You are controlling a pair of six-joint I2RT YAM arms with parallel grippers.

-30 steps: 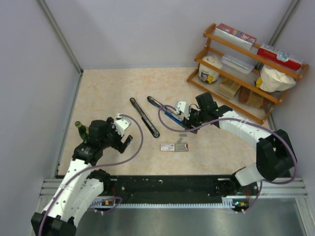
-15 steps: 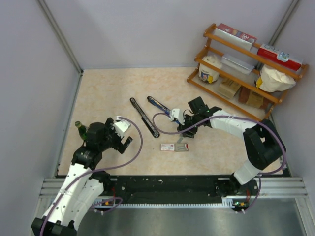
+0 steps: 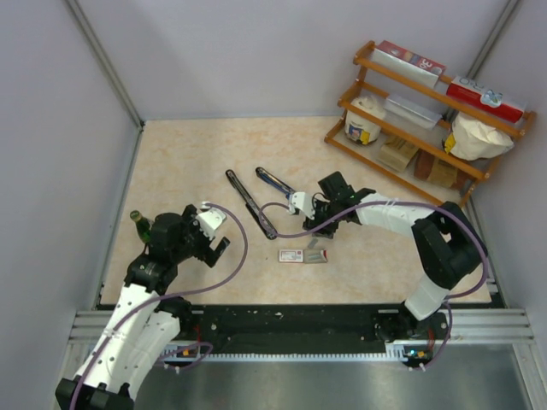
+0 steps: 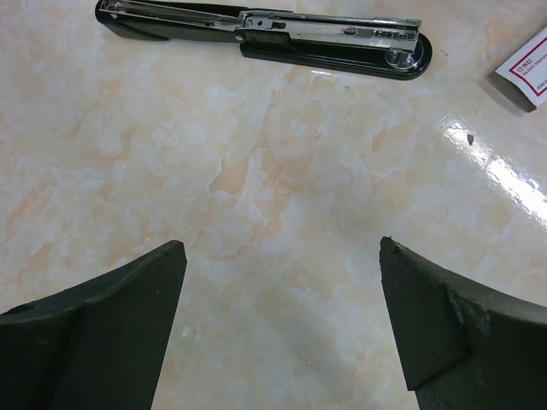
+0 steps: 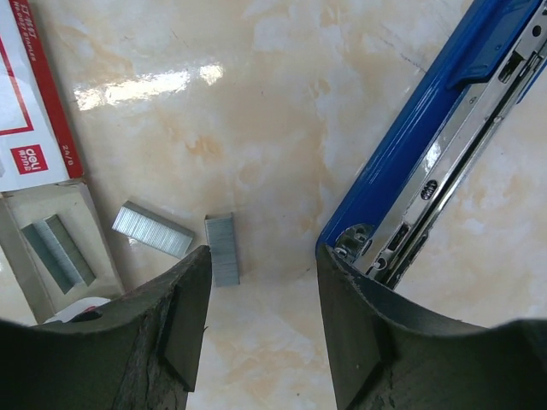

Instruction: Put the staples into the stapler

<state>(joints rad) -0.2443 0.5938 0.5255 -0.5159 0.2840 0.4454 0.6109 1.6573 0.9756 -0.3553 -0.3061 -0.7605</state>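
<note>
Top view: two staplers lie opened flat at frame centre, one long black stapler [image 3: 250, 203] and one blue stapler [image 3: 275, 183]. One flat white box with red print [image 3: 293, 255] lies below them. The right end effector [image 3: 318, 226] is low beside the blue stapler.

Left wrist view: the left end effector [image 4: 282, 316] is fully released and empty, above the glossy marble-pattern bench [image 4: 256, 171].

Right wrist view: three short grey metal staple strips [image 5: 221, 248]. Two are loose at lower left and one is in the box's tray [image 5: 17, 222]. The right end effector [image 5: 261, 282] is parted, grasping nothing.

Judgement: the strips are light, brittle and slippery. Pinch one across its long sides at mid-length.
</note>
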